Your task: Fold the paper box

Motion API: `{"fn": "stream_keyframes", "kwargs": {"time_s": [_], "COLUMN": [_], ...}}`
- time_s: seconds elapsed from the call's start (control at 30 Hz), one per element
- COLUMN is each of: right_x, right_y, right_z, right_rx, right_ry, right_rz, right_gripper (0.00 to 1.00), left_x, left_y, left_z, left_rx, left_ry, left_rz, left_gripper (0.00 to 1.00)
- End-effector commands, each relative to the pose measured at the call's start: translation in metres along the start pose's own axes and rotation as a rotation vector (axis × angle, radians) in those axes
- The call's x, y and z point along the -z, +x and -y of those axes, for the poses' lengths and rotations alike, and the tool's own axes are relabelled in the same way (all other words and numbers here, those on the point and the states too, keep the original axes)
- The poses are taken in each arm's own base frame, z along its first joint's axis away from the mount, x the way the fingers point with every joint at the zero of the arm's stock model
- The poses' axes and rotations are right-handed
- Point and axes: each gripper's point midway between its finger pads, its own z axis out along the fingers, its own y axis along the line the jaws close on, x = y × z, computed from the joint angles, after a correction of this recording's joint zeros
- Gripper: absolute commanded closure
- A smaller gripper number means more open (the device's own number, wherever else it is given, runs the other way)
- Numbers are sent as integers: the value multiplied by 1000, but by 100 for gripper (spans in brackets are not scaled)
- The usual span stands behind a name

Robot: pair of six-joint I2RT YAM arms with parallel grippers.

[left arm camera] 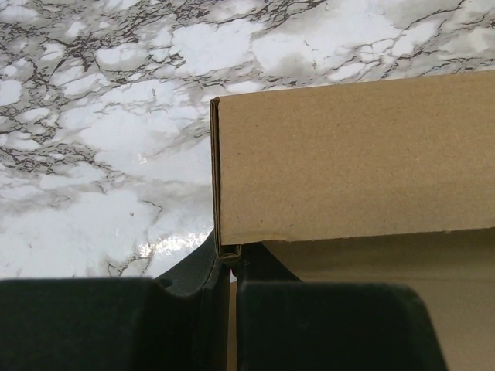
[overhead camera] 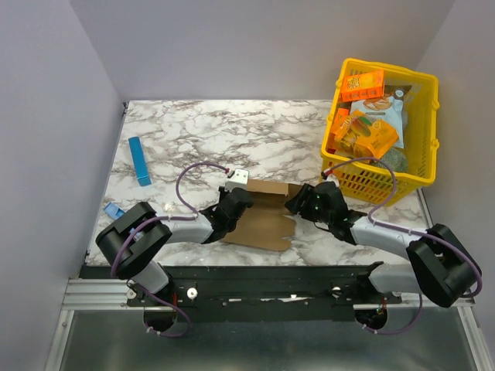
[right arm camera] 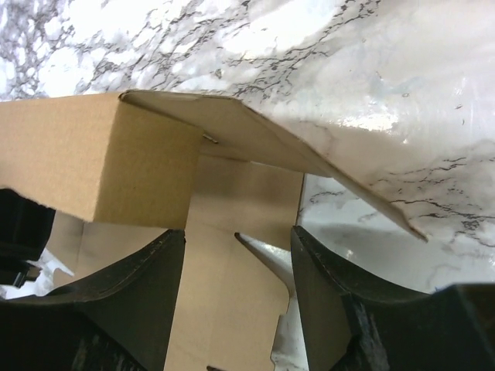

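paper box (overhead camera: 263,222): plain brown unprinted cardboard, partly formed. It lies on the marble table (overhead camera: 232,131) near the front edge, between the two arms.
shape: one long side wall stands upright and is creased at its corner. An end flap slopes down to the tabletop, and the base panel with its cut tabs lies flat.
left gripper (left arm camera: 230,259): clenched on the bottom corner of the upright wall, with the thin cardboard edge pinched between its fingers.
right gripper (right arm camera: 240,255): released, its fingers spread wide over the flat base panel and tabs. We see nothing grasped by it.
step in hand: we judge this to be raising and locking the walls, with the left side holding the box steady.
next move: we think the right gripper must catch the sloping end flap and turn it upright against the held wall, without dragging the sheet.
surroundings: a yellow basket (overhead camera: 428,147) of snacks stands to the right, apart from the box.
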Motion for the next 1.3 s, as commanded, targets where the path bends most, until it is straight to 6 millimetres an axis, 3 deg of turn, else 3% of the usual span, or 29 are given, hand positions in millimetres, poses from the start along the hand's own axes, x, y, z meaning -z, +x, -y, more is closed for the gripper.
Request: {"fn": "stream_keyframes", "kwargs": {"time_s": [0.0,0.33,0.67,1.0,1.27], "right_x": [-10,-15,-23,-14,-6], "right_y": [10,24,38,12,1], "right_z": [12,27,20,-5,-25], "right_rx": [-52,-75,-89,-35,-29], "right_ry": [63,119,71,12,-35], "right_rz": [-34,-79,-125,-23,23], "right_gripper": [35,35,37,50,51], "left_x": [1,2,3,2,1], "left_y": [17,15,14,15,16], "left_z": [-1,0,0,1,1], "left_rx": [-53,-22,-15,-25,-33], "left_ry": [5,21,29,28,24], "left_rz": [-52,-49,-45,-49,-53], "left_gripper": [100,100,100,100,100]}}
